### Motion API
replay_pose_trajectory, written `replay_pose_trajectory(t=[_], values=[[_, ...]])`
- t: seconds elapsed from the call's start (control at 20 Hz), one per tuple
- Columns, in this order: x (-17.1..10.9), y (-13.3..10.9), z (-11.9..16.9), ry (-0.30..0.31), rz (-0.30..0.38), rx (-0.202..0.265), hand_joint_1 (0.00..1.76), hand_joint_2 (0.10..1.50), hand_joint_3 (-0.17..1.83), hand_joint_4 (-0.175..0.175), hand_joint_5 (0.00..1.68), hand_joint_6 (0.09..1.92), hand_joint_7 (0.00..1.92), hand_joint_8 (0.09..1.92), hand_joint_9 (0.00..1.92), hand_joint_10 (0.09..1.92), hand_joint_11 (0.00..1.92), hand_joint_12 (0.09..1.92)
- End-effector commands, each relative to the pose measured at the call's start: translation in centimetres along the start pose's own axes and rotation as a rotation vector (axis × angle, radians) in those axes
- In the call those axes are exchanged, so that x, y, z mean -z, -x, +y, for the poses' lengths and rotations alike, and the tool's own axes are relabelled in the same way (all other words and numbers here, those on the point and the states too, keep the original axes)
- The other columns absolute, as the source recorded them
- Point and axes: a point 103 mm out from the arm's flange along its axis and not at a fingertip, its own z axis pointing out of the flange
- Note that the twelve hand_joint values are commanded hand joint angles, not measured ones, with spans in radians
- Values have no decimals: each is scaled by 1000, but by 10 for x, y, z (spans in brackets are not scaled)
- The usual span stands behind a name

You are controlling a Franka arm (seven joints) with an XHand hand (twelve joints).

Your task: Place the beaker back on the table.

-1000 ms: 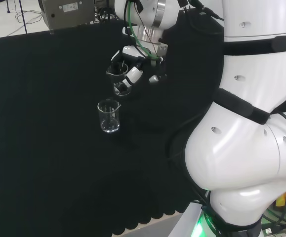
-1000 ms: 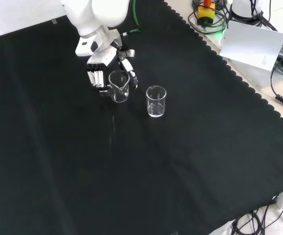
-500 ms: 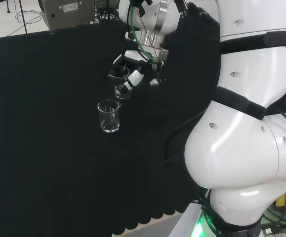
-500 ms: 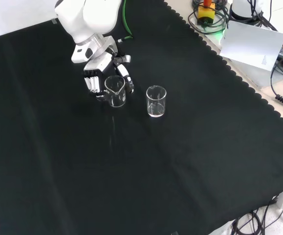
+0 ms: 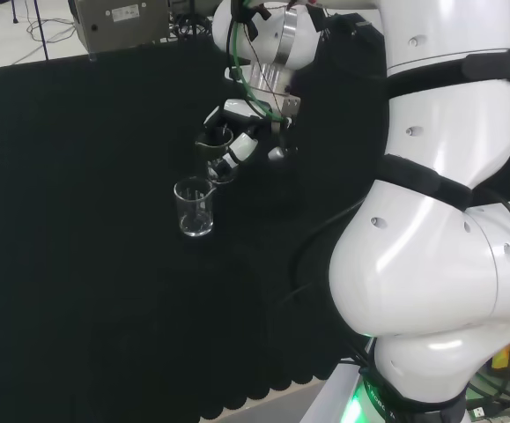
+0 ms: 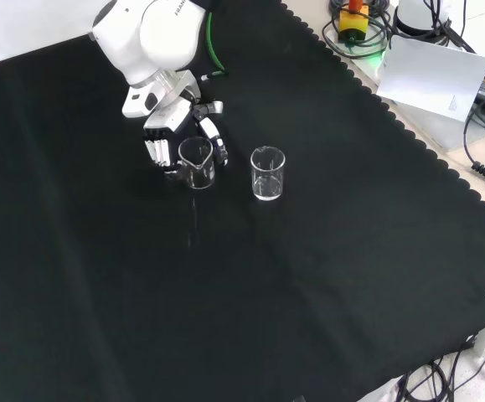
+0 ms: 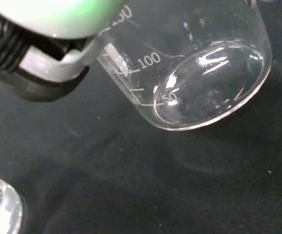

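Observation:
A small clear glass beaker (image 6: 197,162) with printed graduation marks is held in my black and white hand (image 6: 165,138), whose fingers curl round its sides. In the head view the hand (image 5: 237,141) grips the beaker (image 5: 217,152) just beyond a second beaker. The wrist view shows the held beaker (image 7: 199,73) tilted, its base just above the black cloth, with a finger (image 7: 43,68) against its wall. I cannot tell whether the base touches the cloth.
A second clear beaker (image 6: 267,173) stands upright on the cloth, to the right of the held one in the front view; in the head view this second beaker (image 5: 194,206) is nearer. The arm's white links (image 5: 431,220) stand at the right of the head view.
The hand has carried the beaker lower and a little to the left in the front view, closer to the cloth. The standing beaker has not moved.

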Motion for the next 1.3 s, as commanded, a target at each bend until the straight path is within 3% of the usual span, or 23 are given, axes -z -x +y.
replay_pose_trajectory(t=[0.05,1.05,1.3], values=[[-4,6,0,-9,7,-19,1439,515,898,-175,1109,920,1255,891,1444,593,1174,784],[-7,11,1,9,22,-46,1437,525,880,-175,1109,932,1254,885,1438,571,1172,773],[-7,11,0,-38,30,-66,1437,526,878,-175,1110,931,1254,883,1439,568,1173,771]])
